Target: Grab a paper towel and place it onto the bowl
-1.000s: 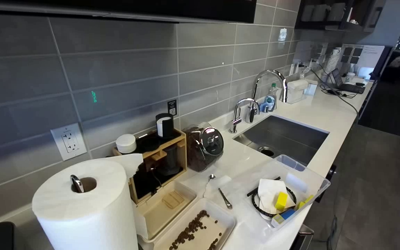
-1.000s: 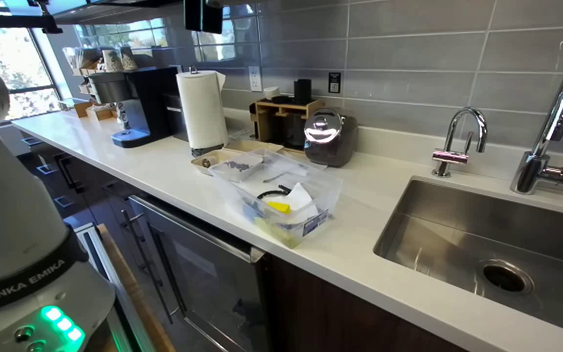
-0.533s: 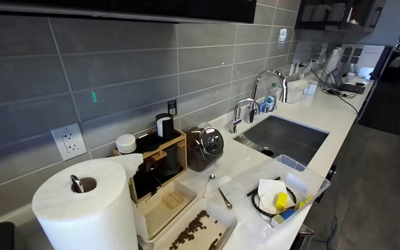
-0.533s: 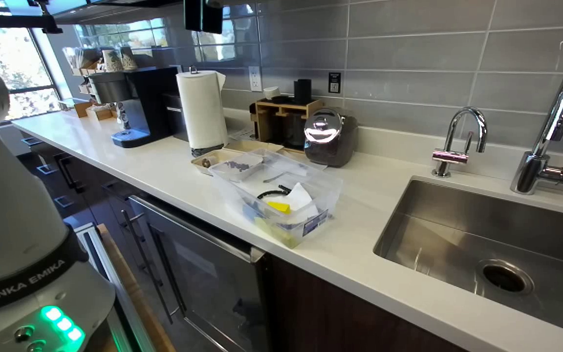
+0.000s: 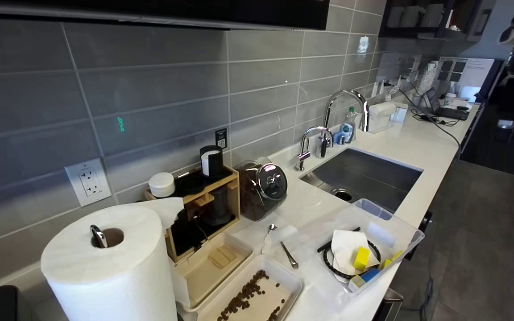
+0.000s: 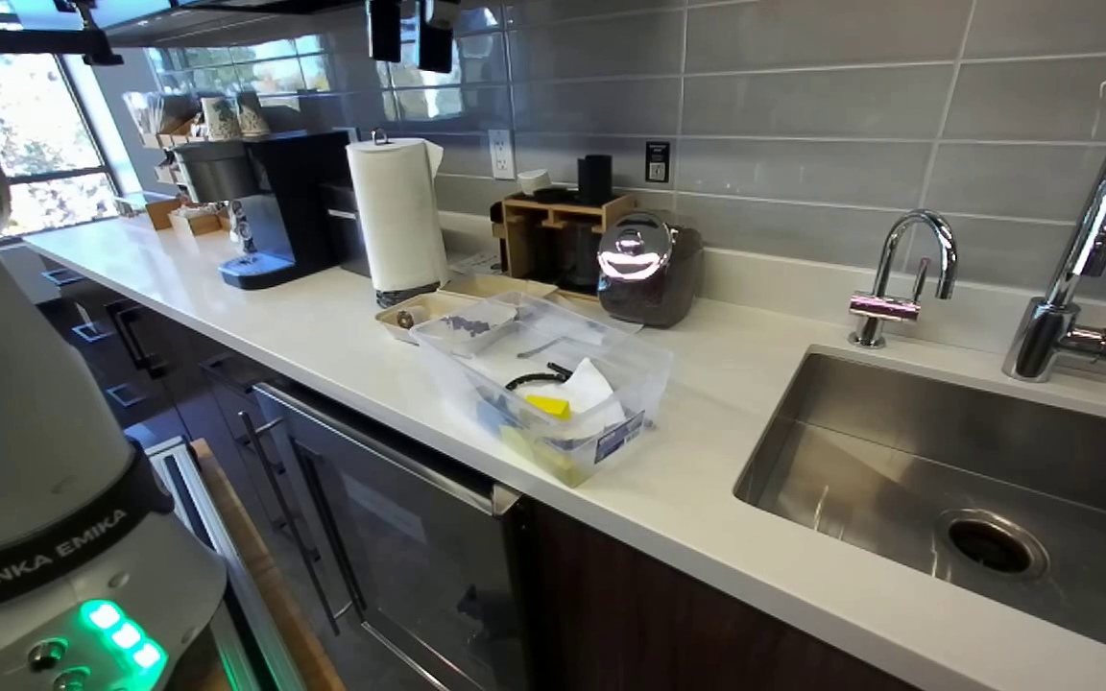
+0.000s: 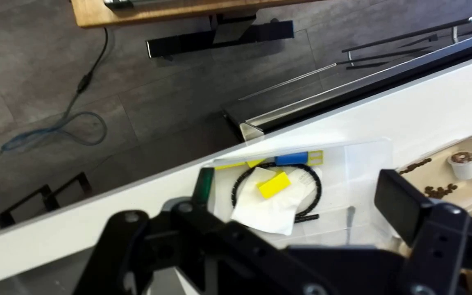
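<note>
Wrist view first: looks like barely the start of the grab, going by the pincer [image 7: 297, 184] hanging in midair, well apart from everything. Would guess at the white paper sheet [image 7: 266, 209] as the towel, lying lower down in a clear plastic bin [image 7: 355, 176] and showing between the fingertips [image 7: 399, 205], partly covering a black ring [image 7: 318, 188] and with a yellow block [image 7: 275, 185] on top. Not dead certain: could also mean the loose flap [image 5: 167, 209] on the towel roll [image 5: 114, 276] in an exterior view, well away from the pincer, past the bean tray [image 7: 432, 175]. Can't make out a definite bowl anywhere around the pincer, so can't call the drop spot. For the next move, would come down between the bin walls, pinch a free corner clear of the block, then lift slowly to avoid ripping anything; for the flap, would swing sideways and tug. As for the pincer: spread wide, near its limit by the look of it, with a big gap between the fingertips. Holding nothing, touching nothing. Also shows in an exterior view as two dark fingers [image 6: 435, 43] at the top edge, with no paper caught there. Will need plenty of closing for something this thin, so watch for snagging that yellow block.
</note>
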